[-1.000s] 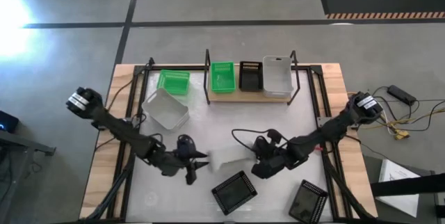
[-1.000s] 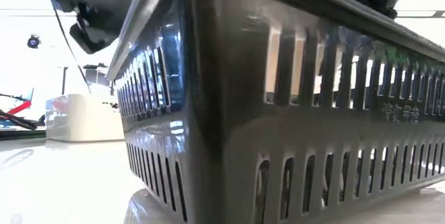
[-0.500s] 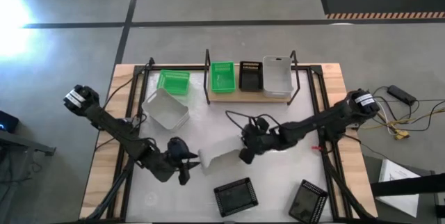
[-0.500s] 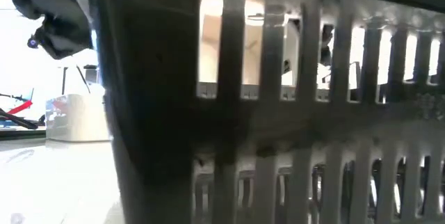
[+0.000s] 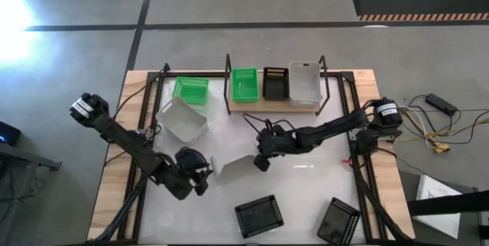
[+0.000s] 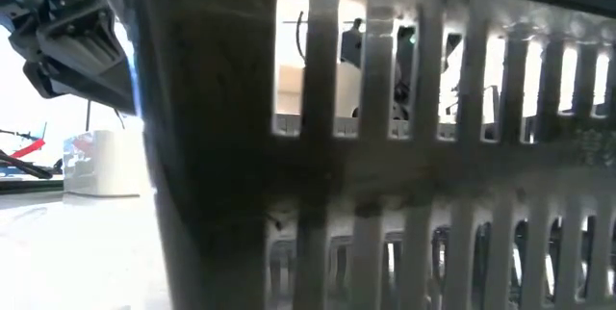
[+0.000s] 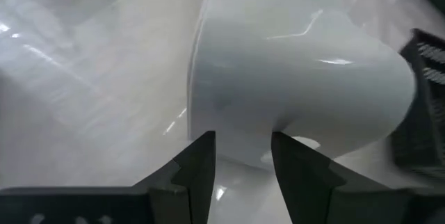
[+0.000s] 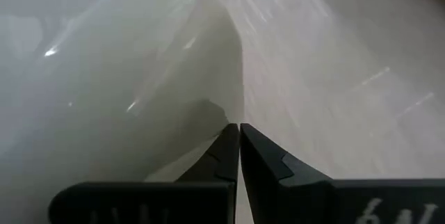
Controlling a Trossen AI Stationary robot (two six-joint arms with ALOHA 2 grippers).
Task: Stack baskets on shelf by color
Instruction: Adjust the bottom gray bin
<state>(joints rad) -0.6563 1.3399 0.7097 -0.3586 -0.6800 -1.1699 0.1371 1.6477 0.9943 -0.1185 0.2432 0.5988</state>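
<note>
Right end effector (image 5: 260, 161) is pinched shut on one rim of the white basket (image 5: 234, 167) while the left end effector (image 5: 203, 172) hangs half-open at the opposite end, probably steadying it before the shelf (image 5: 267, 105) beyond.

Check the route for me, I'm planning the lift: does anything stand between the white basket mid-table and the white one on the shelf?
No basket does. The right arm's wrist lies across the line from the loose white basket to the shelf's white basket; the right gripper, shut, sits at the loose one's side.
</note>
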